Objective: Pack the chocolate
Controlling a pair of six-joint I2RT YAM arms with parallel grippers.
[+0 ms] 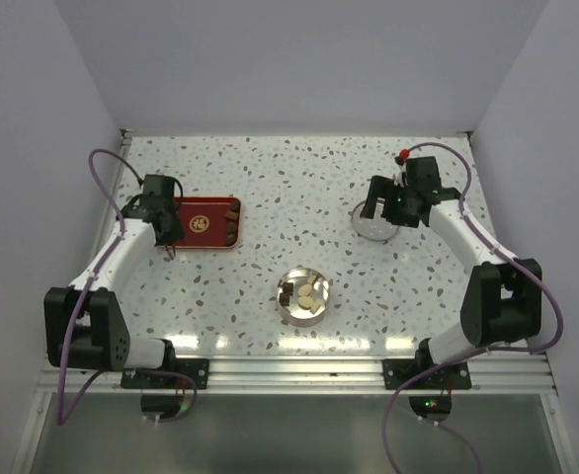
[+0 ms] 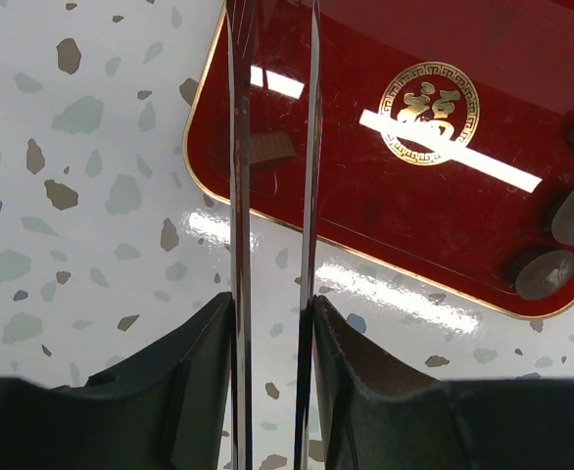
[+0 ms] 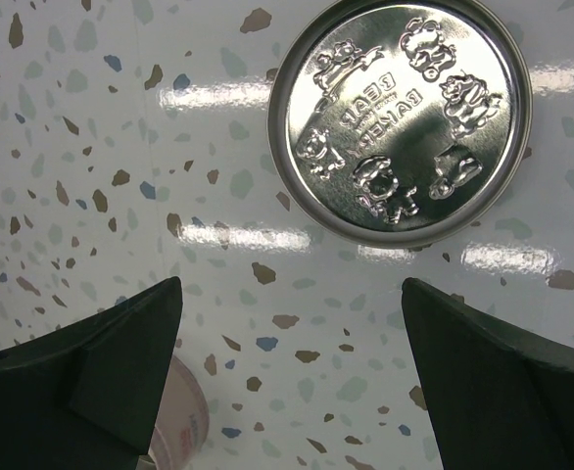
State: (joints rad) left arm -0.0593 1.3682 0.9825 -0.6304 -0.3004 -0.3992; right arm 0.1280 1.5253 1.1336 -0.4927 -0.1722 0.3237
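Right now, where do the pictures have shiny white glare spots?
Left wrist view: white glare streaks cross the glossy red tray and the table beside it. Right wrist view: similar bright patches sit on the table beside the shiny round lid. Top external view: light is even, with faint glare near the table's front edge.

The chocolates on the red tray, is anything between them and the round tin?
No, nothing visible stands between the chocolates on the red tray and the tin. The tin is open; its lid lies off to the right.
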